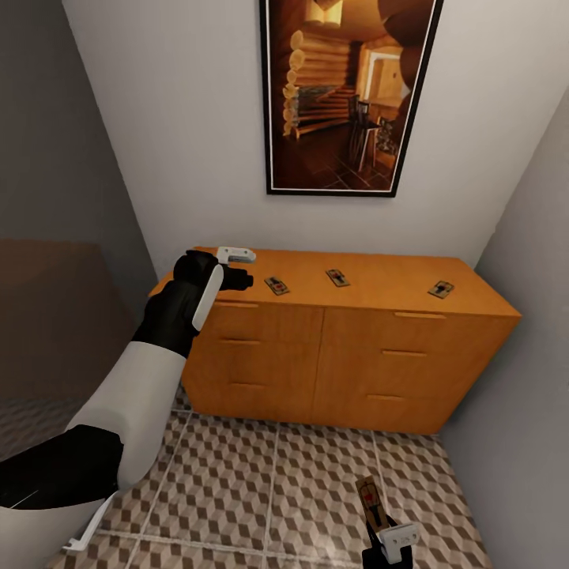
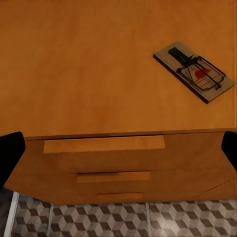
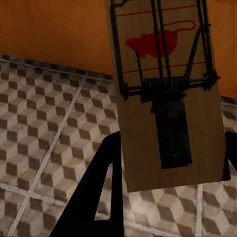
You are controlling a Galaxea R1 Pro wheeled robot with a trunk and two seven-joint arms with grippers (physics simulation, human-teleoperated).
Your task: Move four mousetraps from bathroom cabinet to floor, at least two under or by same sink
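Observation:
The orange-brown cabinet (image 1: 348,348) stands against the back wall. Three mousetraps lie flat on its top: one left (image 1: 276,285), one in the middle (image 1: 337,277), one right (image 1: 441,289). My left gripper (image 1: 239,274) hovers over the top's left end, open and empty, with its fingertips (image 2: 10,153) wide apart. In the left wrist view the nearest mousetrap (image 2: 193,71) lies off to one side of it, above the cabinet (image 2: 98,74) front edge. High over the bathroom floor (image 1: 237,474), my right gripper (image 1: 386,545) is shut on a fourth mousetrap (image 1: 370,499) (image 3: 168,94), which is tilted above the tiles (image 3: 44,123).
A large framed picture (image 1: 348,95) hangs above the cabinet. Grey walls close in on the left (image 1: 63,158) and right (image 1: 529,356), making a narrow alcove. Bar handles (image 2: 103,144) mark the drawer fronts. Patterned tiles spread in front of the cabinet.

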